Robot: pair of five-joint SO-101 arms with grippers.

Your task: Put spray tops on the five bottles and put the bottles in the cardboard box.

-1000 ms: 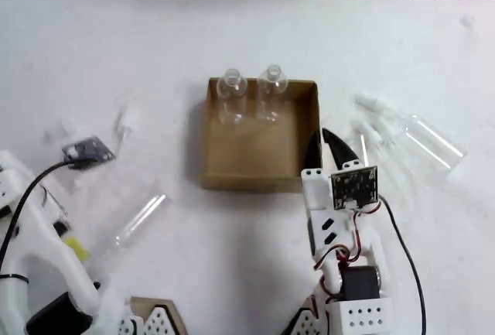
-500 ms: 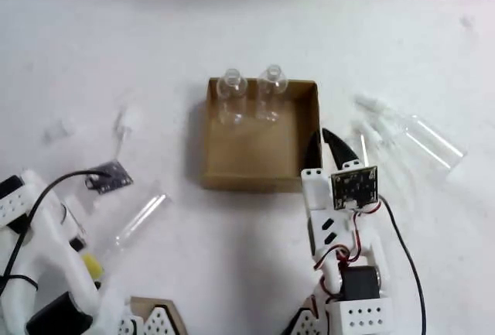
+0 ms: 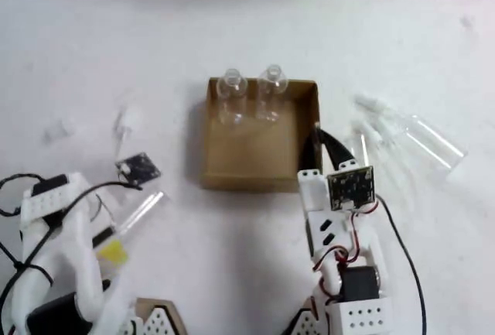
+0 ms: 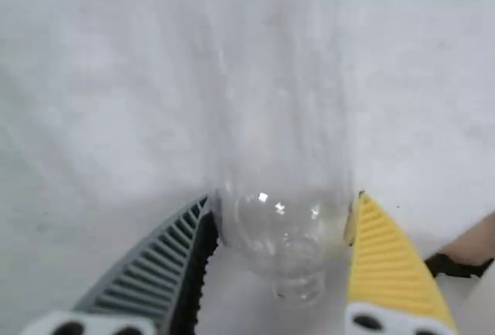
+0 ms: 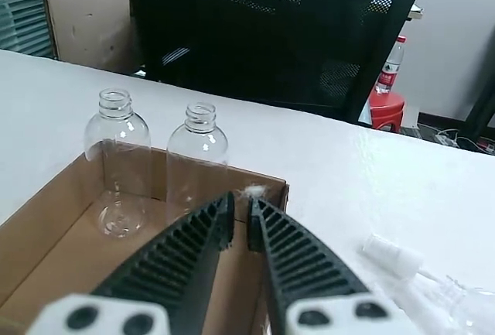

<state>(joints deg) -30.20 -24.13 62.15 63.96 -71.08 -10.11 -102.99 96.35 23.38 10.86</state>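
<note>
Swung in toward the cardboard box point(image 3: 259, 174), the left gripper point(image 4: 282, 207) now straddles a bottle point(image 4: 278, 118) lying on the tabletop point(image 3: 232, 33) left of the box, jaws spread either side. Two uncapped bottles point(image 3: 232, 95) stand against the box's far wall. Over its right wall hangs the right gripper point(image 5: 240, 203), closed and empty; spray tops point(image 3: 371, 118) lie right of the box.

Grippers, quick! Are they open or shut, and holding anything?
Left gripper: open, straddling the lying bottle.
Right gripper: shut, holding nothing.
</note>
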